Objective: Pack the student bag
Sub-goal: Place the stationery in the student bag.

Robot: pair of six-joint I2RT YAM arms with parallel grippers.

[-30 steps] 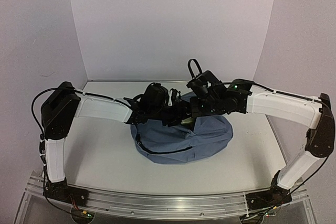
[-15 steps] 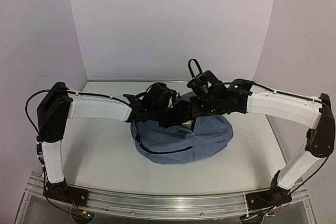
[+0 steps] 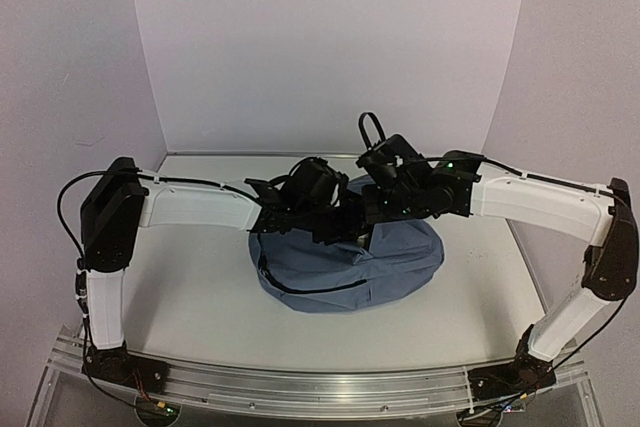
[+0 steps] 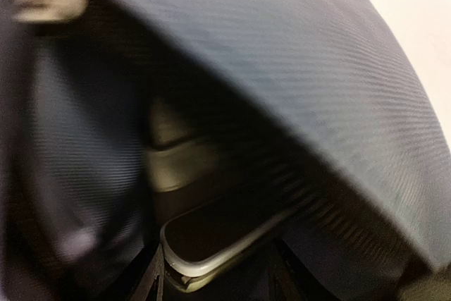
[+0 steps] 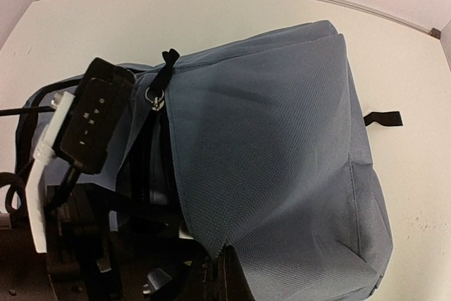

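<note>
Slate-blue student bag point(image 3: 345, 262), its fabric pinched up by right pincer point(image 5: 224, 273), as left pincer point(image 4: 215, 276), part open near a flat pale-rimmed item point(image 4: 211, 241), reaches inside; release likely next.

Overhead rear view; wrist close-ups on student bag point(image 5: 282, 139)

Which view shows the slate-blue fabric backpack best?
Right wrist view: the slate-blue fabric backpack fills the frame, sharp, with its zipper pull visible. Top external shows it partly hidden under both arms; left wrist shows only blurred fabric close up.
</note>
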